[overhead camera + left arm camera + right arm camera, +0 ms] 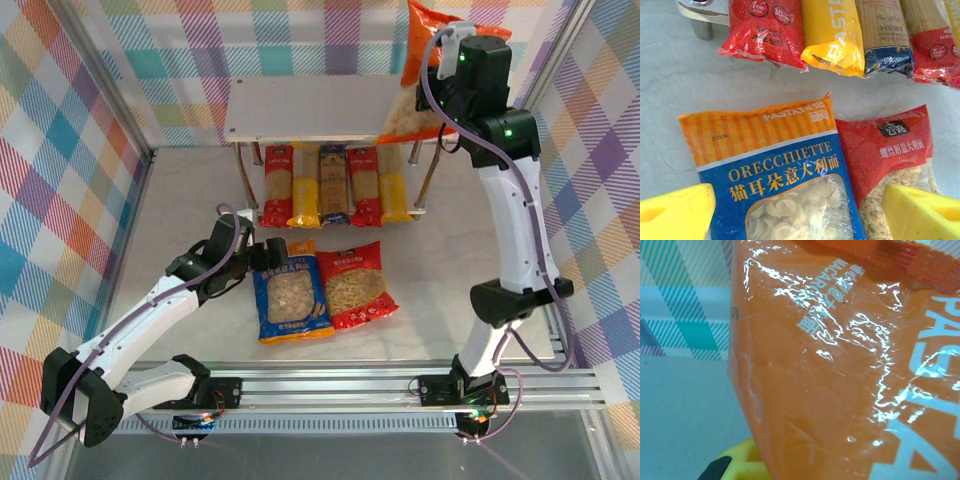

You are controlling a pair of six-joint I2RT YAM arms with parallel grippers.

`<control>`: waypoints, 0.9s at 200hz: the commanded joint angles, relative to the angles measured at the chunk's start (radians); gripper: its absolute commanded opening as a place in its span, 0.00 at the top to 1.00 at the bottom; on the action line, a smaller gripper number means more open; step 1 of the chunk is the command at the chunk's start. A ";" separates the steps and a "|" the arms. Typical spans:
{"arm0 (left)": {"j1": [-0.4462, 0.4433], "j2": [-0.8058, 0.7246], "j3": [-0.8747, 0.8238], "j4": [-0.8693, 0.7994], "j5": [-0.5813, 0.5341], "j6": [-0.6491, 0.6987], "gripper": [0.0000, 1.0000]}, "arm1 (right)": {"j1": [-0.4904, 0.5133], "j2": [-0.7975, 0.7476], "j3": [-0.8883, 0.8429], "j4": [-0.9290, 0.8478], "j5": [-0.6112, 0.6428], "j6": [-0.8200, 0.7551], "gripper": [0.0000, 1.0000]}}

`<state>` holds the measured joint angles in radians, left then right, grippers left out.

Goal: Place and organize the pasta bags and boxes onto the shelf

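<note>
Pinching orange bag (pixel 418 55), perhaps touching shelf (pixel 310 105), right hand (pixel 455 45); left hand (pixel 266 255) spread

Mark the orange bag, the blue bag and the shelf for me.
orange bag (pixel 840 390), right wrist view, on its orange front film.
blue bag (pixel 291 298), top external view, on its clear window.
shelf (pixel 310 105), top external view, on the bare top board.
</note>
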<state>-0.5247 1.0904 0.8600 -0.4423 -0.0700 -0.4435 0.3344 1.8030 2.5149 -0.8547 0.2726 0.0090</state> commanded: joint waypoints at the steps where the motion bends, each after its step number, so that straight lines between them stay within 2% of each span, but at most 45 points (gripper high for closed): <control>1: 0.014 -0.015 0.028 -0.009 -0.009 0.020 0.13 | 0.005 0.017 0.105 0.132 -0.006 -0.049 1.00; 76: 0.020 -0.028 0.024 -0.021 -0.022 0.025 0.13 | 0.004 0.129 0.109 0.163 0.008 -0.098 1.00; 93: 0.021 -0.027 0.019 -0.021 -0.023 0.023 0.13 | 0.002 0.151 0.110 0.151 0.016 -0.137 1.00; 132: 0.023 -0.027 0.020 -0.022 -0.025 0.025 0.13 | -0.007 0.183 0.095 0.090 0.037 -0.115 1.00; 141: 0.023 -0.027 0.020 -0.024 -0.025 0.025 0.13 | -0.006 0.184 0.081 0.085 0.047 -0.090 0.84; 148: 0.023 -0.026 0.018 -0.024 -0.026 0.025 0.13 | -0.006 0.183 0.068 0.082 0.057 -0.073 0.76; 166: 0.023 -0.027 0.016 -0.024 -0.025 0.026 0.13 | -0.006 0.186 0.048 0.071 0.080 -0.055 0.70; 180: 0.023 -0.029 0.015 -0.024 -0.024 0.025 0.13 | -0.006 0.194 0.045 0.059 0.085 -0.044 0.69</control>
<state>-0.5133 1.0821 0.8612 -0.4458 -0.0811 -0.4355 0.3332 1.9892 2.5706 -0.8127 0.3191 -0.0635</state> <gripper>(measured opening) 0.868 0.300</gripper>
